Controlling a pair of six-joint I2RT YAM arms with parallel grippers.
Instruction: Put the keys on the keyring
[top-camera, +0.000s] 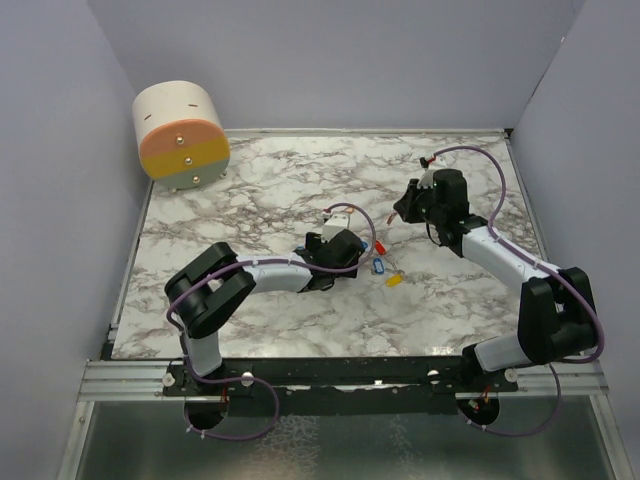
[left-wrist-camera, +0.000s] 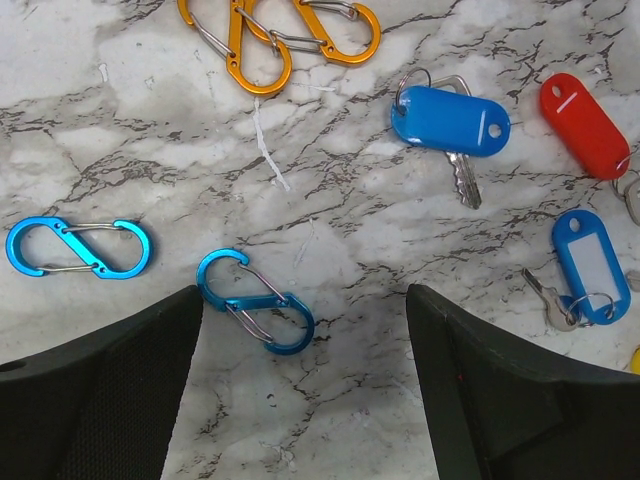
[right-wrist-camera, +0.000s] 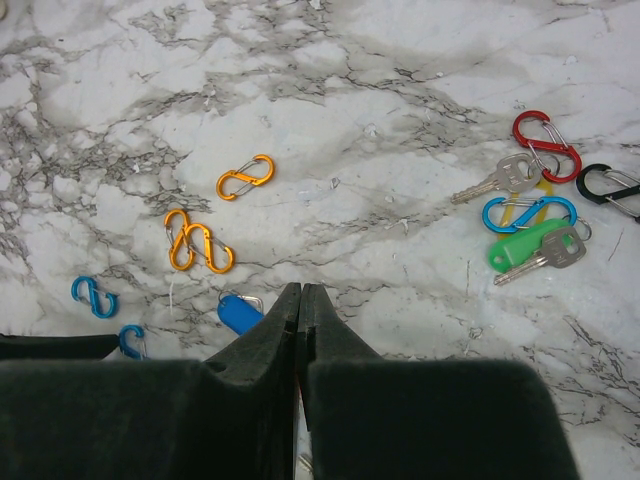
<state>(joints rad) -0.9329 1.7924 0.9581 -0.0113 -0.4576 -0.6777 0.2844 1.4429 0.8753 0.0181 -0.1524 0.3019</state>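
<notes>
In the left wrist view my left gripper is open and empty, low over the marble. A blue figure-eight clip lies between its fingers, close to the left one. Ahead lie a key with a solid blue tag, a red tag and a small key on a blue-framed tag. My right gripper is shut with nothing seen in it, held above the table. To its right lie a silver key and a green-tagged key among red, blue and black clips.
Orange clips and another blue clip lie near the left gripper. From above, the left gripper is at mid-table beside the tags, and the right gripper is further back right. A round box stands at the back left corner.
</notes>
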